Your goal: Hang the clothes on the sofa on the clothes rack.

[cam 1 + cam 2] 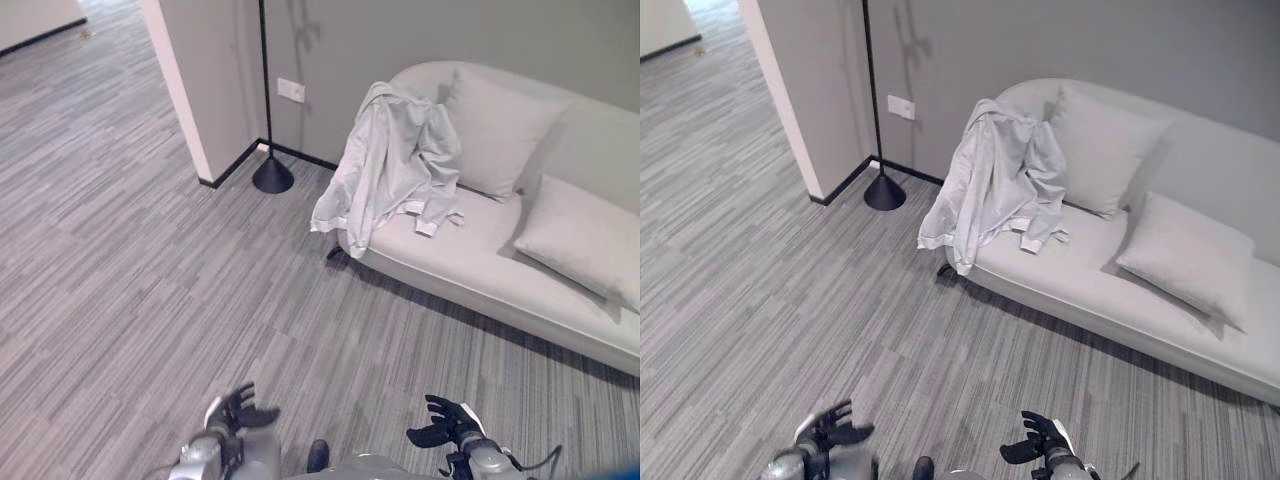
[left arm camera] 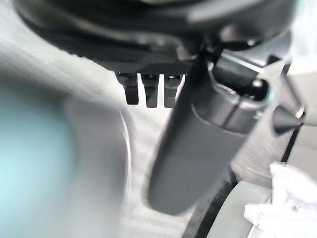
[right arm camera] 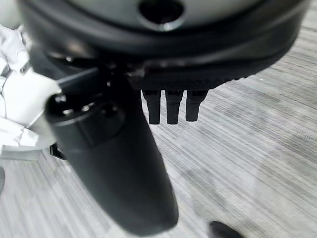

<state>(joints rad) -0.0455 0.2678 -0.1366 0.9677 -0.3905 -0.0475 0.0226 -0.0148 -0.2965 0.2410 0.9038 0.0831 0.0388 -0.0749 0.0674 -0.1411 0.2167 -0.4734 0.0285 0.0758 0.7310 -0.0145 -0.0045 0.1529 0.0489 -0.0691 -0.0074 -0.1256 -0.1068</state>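
Left eye view, contents. Sofa: pale cream, smooth upholstery, rounded armrest and back, set against a grey wall. Shirt: light grey-white woven cloth, crumpled and folded, draped over the sofa's rounded arm end, one part hanging down the outside toward the floor, a cuffed sleeve lying on the seat. Two cushions: one square and plump, leaning on the backrest just beside the shirt; another lying flatter farther along the seat. Clothes rack: thin black pole on a black cone-shaped base, standing at the wall corner near the sofa's end. Wall socket: white plate, low on the wall. Floor: grey carpet with fine striped texture.

Left hand: dark, low in view, fingers loosely spread, holding nothing. Right hand: dark with a white cover on the back, fingers relaxed and apart, holding nothing. Both hands hang over the carpet, well apart from the shirt, which lies ahead of them and untouched.
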